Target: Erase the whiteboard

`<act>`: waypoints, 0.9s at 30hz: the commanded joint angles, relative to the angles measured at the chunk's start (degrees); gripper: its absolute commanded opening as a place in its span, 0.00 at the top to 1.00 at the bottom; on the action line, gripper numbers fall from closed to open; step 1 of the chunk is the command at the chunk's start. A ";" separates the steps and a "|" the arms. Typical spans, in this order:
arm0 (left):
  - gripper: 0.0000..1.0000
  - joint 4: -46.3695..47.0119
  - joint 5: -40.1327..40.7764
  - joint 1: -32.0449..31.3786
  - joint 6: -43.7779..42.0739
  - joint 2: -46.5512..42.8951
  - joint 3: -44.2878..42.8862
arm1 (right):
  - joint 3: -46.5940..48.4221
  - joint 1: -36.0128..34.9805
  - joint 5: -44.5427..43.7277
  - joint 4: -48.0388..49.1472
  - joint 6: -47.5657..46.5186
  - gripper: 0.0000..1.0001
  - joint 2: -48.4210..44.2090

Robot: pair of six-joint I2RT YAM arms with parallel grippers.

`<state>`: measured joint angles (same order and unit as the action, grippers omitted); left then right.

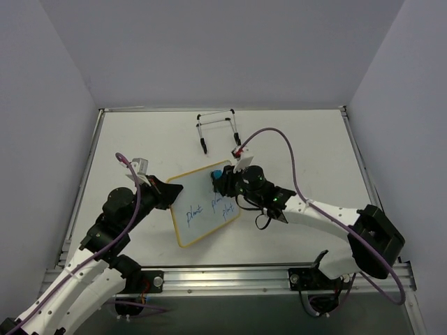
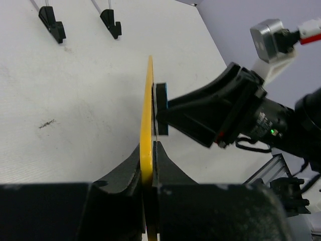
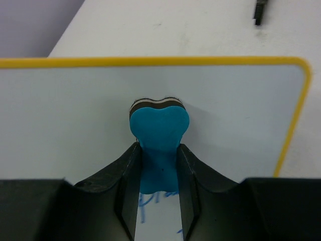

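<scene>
The whiteboard (image 1: 199,209), white with a yellow frame and blue handwriting, is held tilted above the table. My left gripper (image 1: 166,193) is shut on its left edge; the left wrist view shows the yellow frame (image 2: 146,125) edge-on between my jaws (image 2: 149,150). My right gripper (image 1: 222,183) is shut on the blue bone-shaped eraser (image 1: 218,173), pressed against the board's upper right part. In the right wrist view the eraser (image 3: 159,133) sits between my fingers (image 3: 158,160) on the board's face (image 3: 65,120), with blue writing just below it.
The silver wire easel stand (image 1: 218,129) stands on the table behind the board; its feet (image 2: 52,22) show in the left wrist view. The right arm's cable (image 1: 290,157) loops above the table. Grey walls enclose the table on three sides.
</scene>
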<state>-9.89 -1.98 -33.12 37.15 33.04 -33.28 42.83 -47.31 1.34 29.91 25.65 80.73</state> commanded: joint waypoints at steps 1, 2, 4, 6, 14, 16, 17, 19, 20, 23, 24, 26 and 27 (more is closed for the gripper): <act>0.98 4.09 -15.95 -2.74 -3.84 0.98 -1.71 | -2.48 -9.89 -0.88 0.66 4.31 1.00 -2.50; 0.98 5.39 -16.04 -2.74 -3.49 1.59 -1.09 | -3.44 -12.78 -4.47 2.15 6.06 1.00 -2.68; 0.98 7.59 -16.21 -2.74 -2.70 2.20 -0.48 | -3.80 -15.61 -8.09 5.76 7.74 1.00 -2.07; 0.98 8.92 -16.57 -2.74 -2.26 3.08 0.40 | -3.98 -18.50 -11.44 10.14 9.06 1.00 0.03; 0.98 11.82 -15.60 -2.74 -2.17 5.81 -0.03 | 2.87 -25.02 -17.78 8.59 8.89 1.00 4.70; 0.98 12.35 -15.95 -2.74 -1.99 6.16 0.05 | 1.22 -23.02 -17.96 7.97 9.24 1.00 4.44; 0.98 12.44 -16.21 -2.74 -1.99 6.42 0.05 | 0.07 -21.44 -16.65 8.67 9.16 1.00 4.44; 0.98 12.35 -16.30 -2.74 -1.90 6.60 -0.03 | -3.43 -15.92 -12.18 9.98 10.03 1.00 4.17; 0.98 12.26 -16.39 -2.74 -1.90 6.86 -0.03 | -4.76 -14.06 -11.20 10.60 10.21 1.00 4.17; 0.98 11.83 -17.18 -2.74 -1.55 7.57 -0.47 | -9.32 -7.57 -5.94 13.85 10.30 1.00 4.70; 0.98 11.91 -17.70 -2.74 -1.38 7.74 -0.47 | -10.30 -6.14 -4.78 15.51 10.30 1.00 5.57; 0.98 11.74 -17.97 -2.74 -1.29 8.01 -0.56 | -12.58 -2.20 -0.50 17.36 10.12 1.00 6.54; 0.98 11.65 -18.15 -2.74 -1.20 8.10 -0.65 | -13.03 -0.87 1.45 18.68 10.04 1.00 7.94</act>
<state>-1.34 -3.79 -32.86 32.53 41.74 -32.56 33.17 -52.25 -6.26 50.02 35.70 83.33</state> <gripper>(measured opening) 0.114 0.267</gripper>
